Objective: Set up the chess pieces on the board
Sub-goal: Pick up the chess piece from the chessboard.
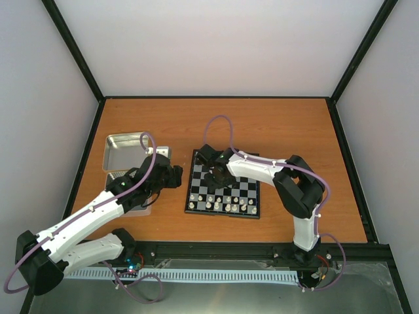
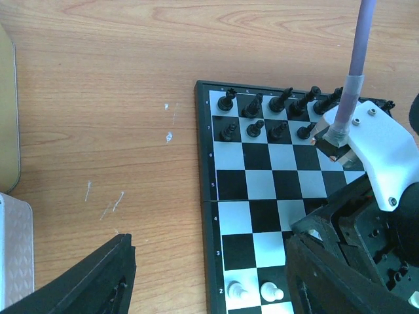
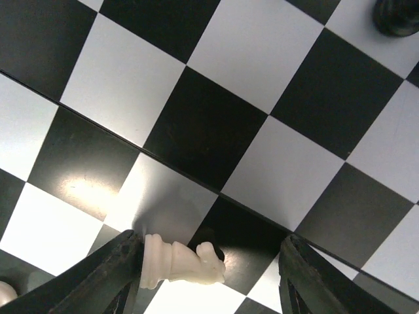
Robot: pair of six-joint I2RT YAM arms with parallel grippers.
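The board lies mid-table, with black chessmen in its two far rows and white chessmen along its near rows. My right gripper hovers low over the board's middle. In the right wrist view it is open, and a white knight lies sideways with its base against the left finger and a wide gap to the right finger. My left gripper is open and empty just left of the board; in its wrist view it spans the board's left border above two white pawns.
A shiny metal tray stands at the left, behind my left arm. A pale textured pad lies beside it. The right arm's white wrist and purple cable hang over the board's right half. Black frame rails edge the table.
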